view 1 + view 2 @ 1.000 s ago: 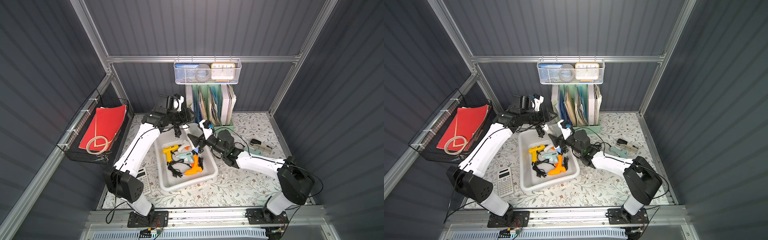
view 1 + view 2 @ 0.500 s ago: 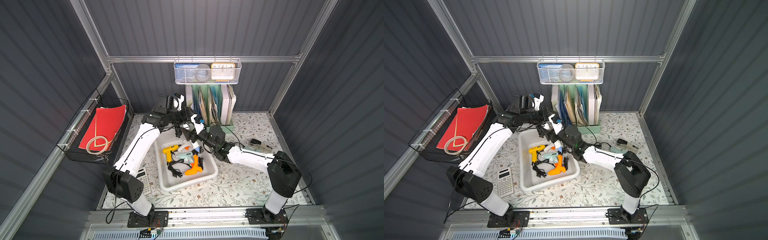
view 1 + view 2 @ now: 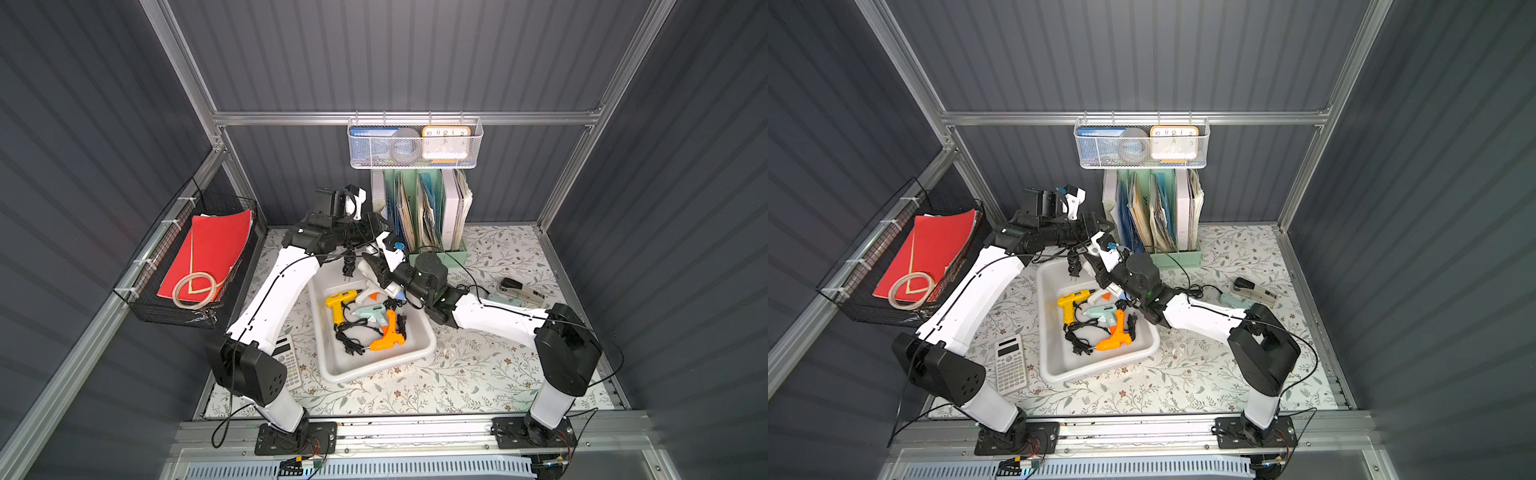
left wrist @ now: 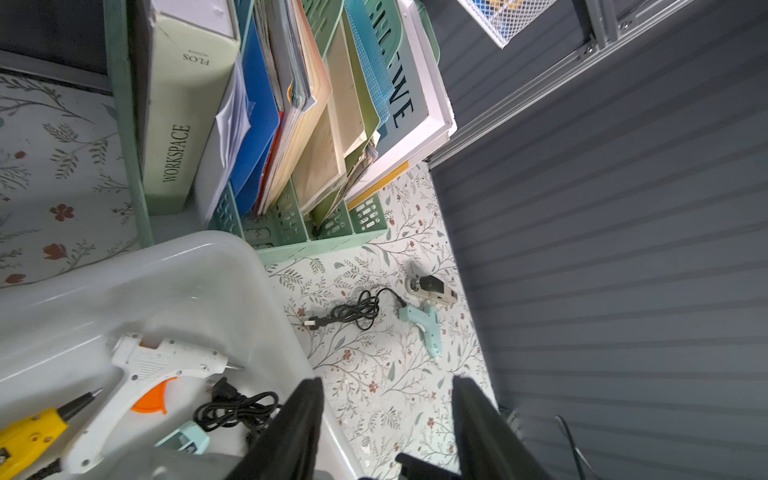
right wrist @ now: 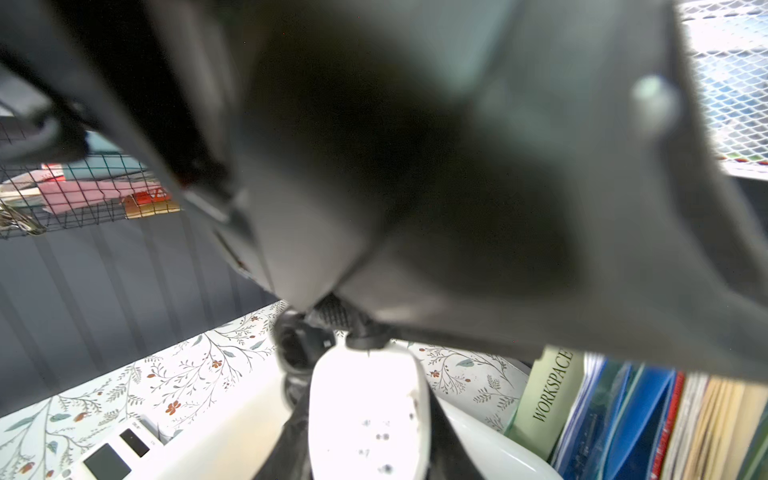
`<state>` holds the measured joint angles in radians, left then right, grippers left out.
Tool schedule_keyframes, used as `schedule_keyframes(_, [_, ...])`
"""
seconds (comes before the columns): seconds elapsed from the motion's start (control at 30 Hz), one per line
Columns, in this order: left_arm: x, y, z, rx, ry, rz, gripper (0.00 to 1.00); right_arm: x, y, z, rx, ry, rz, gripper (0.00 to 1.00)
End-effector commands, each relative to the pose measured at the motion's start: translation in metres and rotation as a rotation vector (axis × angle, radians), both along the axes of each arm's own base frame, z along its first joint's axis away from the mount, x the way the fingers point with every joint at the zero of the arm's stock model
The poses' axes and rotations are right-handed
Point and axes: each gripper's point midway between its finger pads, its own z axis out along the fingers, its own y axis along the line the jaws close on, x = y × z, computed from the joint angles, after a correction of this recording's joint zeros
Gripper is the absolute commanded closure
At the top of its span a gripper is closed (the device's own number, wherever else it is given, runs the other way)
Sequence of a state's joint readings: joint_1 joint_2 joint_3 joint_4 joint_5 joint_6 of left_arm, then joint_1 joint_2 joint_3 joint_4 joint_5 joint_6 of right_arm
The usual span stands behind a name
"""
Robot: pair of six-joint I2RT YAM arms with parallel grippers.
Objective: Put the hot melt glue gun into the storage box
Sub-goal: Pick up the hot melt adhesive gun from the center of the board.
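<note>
Floral tabletop point(image 3: 457, 374): storage box point(image 3: 376, 371) in middle. Right gripper point(image 3: 372, 269) clamped, seemingly on white glue gun point(image 5: 365, 415), view blurred, held above box far end, cord point(image 3: 348, 266) dangling. Left gripper point(image 4: 386, 380) fingers spread, empty.

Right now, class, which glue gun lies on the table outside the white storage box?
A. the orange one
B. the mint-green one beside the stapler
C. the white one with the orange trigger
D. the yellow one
B: the mint-green glue gun lies on the table beside the stapler; the yellow glue gun, orange glue gun and white glue gun lie in the storage box.
</note>
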<state>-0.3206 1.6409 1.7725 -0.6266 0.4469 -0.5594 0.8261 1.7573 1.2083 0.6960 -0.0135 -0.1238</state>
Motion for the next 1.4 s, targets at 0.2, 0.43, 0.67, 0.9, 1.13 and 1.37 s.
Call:
schedule_keyframes(0.2, [-0.049,0.052,-0.004,0.19,0.104,0.123,0.0,0.02,-0.027,0.026,0.028,0.005,-0.154,1.0])
schedule_keyframes(0.43, [-0.068,0.078,0.033,0.238,0.012,0.212,0.0,0.026,-0.027,0.018,0.01,0.039,-0.173,1.0])
schedule_keyframes(0.67, [-0.072,0.104,0.054,0.307,-0.066,0.317,0.0,0.011,-0.016,0.012,0.034,0.153,-0.07,1.0])
schedule_keyframes(0.9, [-0.088,0.084,0.054,0.397,-0.207,0.062,0.07,-0.023,0.001,0.02,0.048,0.318,0.141,1.0])
schedule_keyframes(1.13, [-0.099,0.06,0.026,0.429,-0.206,-0.189,0.29,-0.052,0.01,0.034,0.038,0.404,0.37,1.0])
schedule_keyframes(1.37, [-0.097,0.074,0.003,0.486,-0.135,-0.21,0.4,-0.057,0.007,0.036,0.037,0.425,0.444,1.0])
